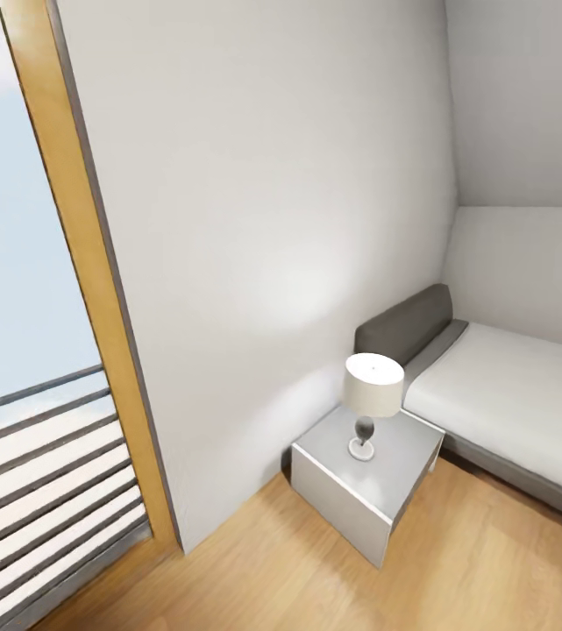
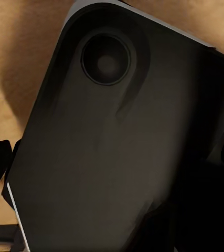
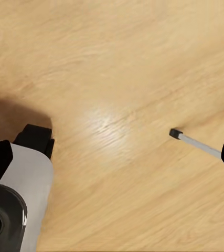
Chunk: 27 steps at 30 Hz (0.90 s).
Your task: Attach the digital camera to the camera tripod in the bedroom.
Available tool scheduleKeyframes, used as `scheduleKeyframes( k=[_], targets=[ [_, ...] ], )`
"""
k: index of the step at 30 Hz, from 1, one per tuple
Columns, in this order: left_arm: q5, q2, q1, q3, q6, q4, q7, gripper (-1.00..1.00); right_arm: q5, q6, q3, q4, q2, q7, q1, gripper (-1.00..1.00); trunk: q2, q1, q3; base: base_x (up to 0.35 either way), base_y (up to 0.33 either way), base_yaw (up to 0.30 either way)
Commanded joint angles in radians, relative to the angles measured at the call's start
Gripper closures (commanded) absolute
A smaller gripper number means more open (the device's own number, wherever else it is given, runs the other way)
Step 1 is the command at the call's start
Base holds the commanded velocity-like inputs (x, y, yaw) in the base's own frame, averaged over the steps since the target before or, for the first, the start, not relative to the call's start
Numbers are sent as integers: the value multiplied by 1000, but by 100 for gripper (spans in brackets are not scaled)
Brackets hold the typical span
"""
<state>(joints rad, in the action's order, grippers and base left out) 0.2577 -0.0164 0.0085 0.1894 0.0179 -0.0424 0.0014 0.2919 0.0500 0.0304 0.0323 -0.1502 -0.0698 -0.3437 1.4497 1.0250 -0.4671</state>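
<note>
Right hand (image 3: 112, 157) wide open, empty, over bare wood floor (image 3: 143, 63) (left hand's state unclear); bedside lamp (image 1: 372, 396) ahead.

White sloped walls (image 1: 272, 219), wood floor (image 1: 316, 578), white nightstand (image 1: 364, 491) with lamp (image 1: 371, 399) beside low bed (image 1: 508, 394).

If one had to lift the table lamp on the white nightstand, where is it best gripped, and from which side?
Probably the slim stem between shade and round base: the shade looks too wide to pinch. Come in level from the floor side, since the wall stands behind the table lamp and the shade covers the stem from above.
</note>
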Motion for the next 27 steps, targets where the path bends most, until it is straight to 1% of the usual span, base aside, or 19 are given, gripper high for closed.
scheduleKeyframes(
  k=[1,6,7,27],
  targets=[
    [3,-1,1,5,0,-2,0,-100,4,1,3,1,0,-2,-1,-100,0,0,-1,72,332,0],
    [4,0,1,4,0,-2,0,-100,4,2,3,1,0,-2,-1,-100,0,0,-1,94,332,0],
    [3,-1,1,8,1,-2,0,-100,4,1,3,1,0,3,-1,-100,0,0,-1,0,0,0],
    [3,2,1,8,0,-7,-1,-100,4,6,3,1,1,1,0,-100,0,0,-1,11,0,0]
  ],
)
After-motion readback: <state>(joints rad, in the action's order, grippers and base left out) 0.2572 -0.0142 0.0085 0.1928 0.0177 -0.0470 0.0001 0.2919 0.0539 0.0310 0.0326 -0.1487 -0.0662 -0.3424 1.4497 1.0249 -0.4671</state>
